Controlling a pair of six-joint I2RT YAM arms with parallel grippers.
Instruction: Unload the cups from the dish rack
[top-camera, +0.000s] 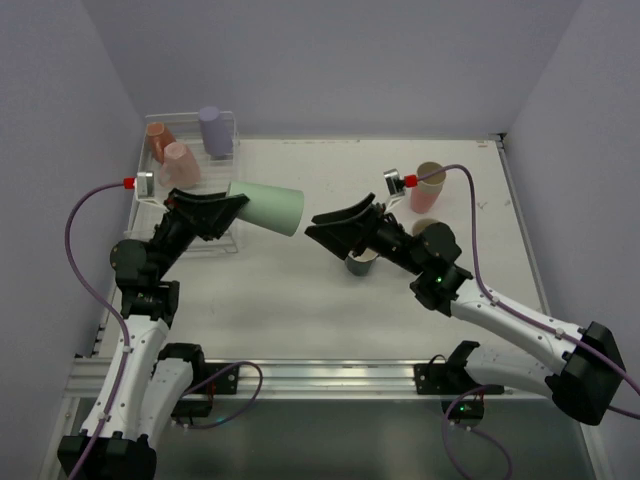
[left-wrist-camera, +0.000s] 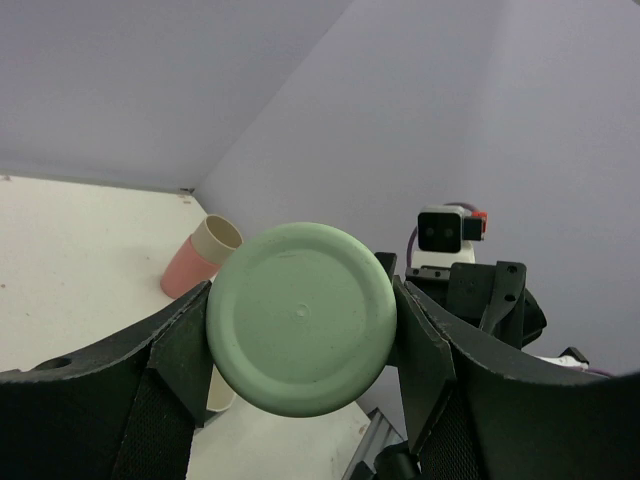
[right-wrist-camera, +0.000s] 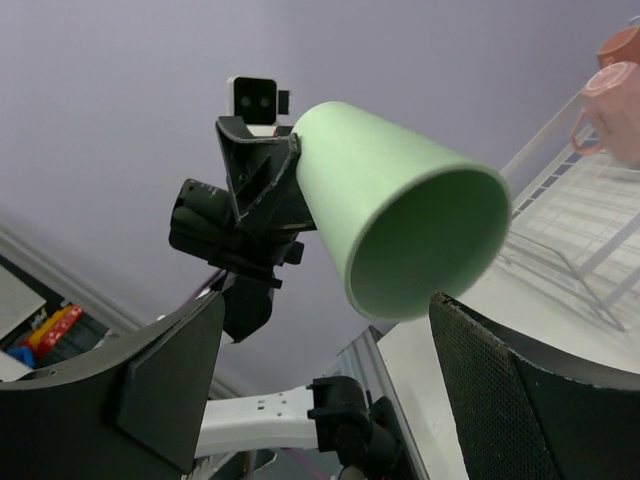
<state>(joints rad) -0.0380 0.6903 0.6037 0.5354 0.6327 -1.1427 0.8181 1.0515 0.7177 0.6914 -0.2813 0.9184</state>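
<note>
Presently left gripper (top-camera: 228, 207) pinches green tumbler (top-camera: 268, 207) by base, mouth aimed 3 o'clock toward spread right gripper (top-camera: 332, 225), likely for handover.

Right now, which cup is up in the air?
The light green cup. The left gripper holds it sideways by its bottom; the other cups sit in the rack or on the table.

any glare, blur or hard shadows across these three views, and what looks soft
Top external: even soft light, only faint shadows on the table, no glare, all sharp. Left wrist: the base of the green cup is crisp, while the dark left fingers show little detail. Right wrist: the right fingers are dark too, and the pink cup at the edge looks softer.
</note>
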